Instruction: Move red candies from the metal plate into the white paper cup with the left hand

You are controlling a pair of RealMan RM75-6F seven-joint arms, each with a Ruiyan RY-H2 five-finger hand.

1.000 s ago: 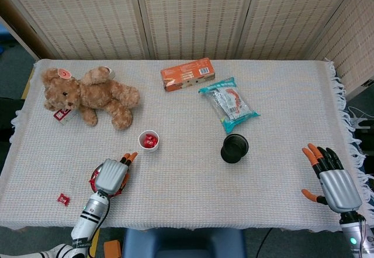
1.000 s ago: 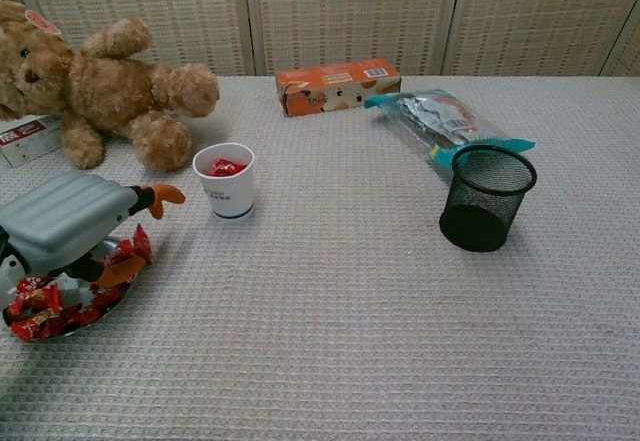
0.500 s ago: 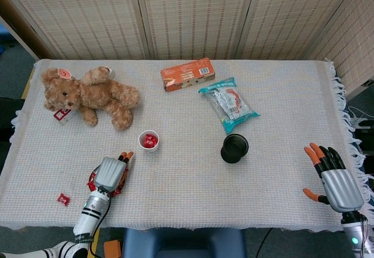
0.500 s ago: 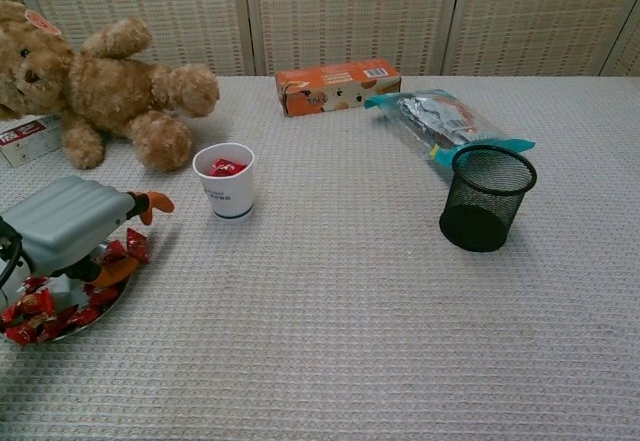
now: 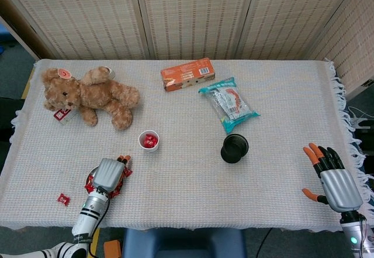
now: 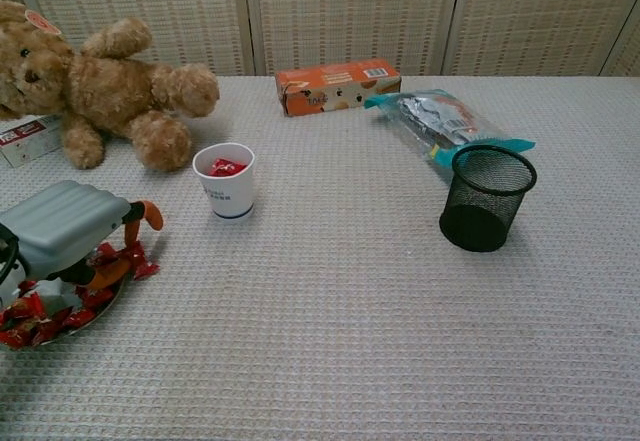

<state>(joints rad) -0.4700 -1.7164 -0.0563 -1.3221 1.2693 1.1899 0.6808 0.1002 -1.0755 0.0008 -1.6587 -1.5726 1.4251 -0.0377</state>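
The left hand (image 6: 62, 229) sits palm-down over the metal plate (image 6: 95, 313) of red candies (image 6: 112, 259), fingers curled into the pile, but I can't tell if it's actually got one. The chest view shows the paper cup (image 6: 226, 181) just beyond it, a candy already inside. Only the head view catches the right hand (image 5: 334, 179) at the counter's (image 5: 280, 123) right edge, fingers spread and empty, plus a stray candy (image 5: 62, 199) lying left of the plate.

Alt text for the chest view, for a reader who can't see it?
The robot's left hand lies over a metal plate of red candies, near a white paper cup already holding some. Behind: teddy bear, orange box, black mesh cup.
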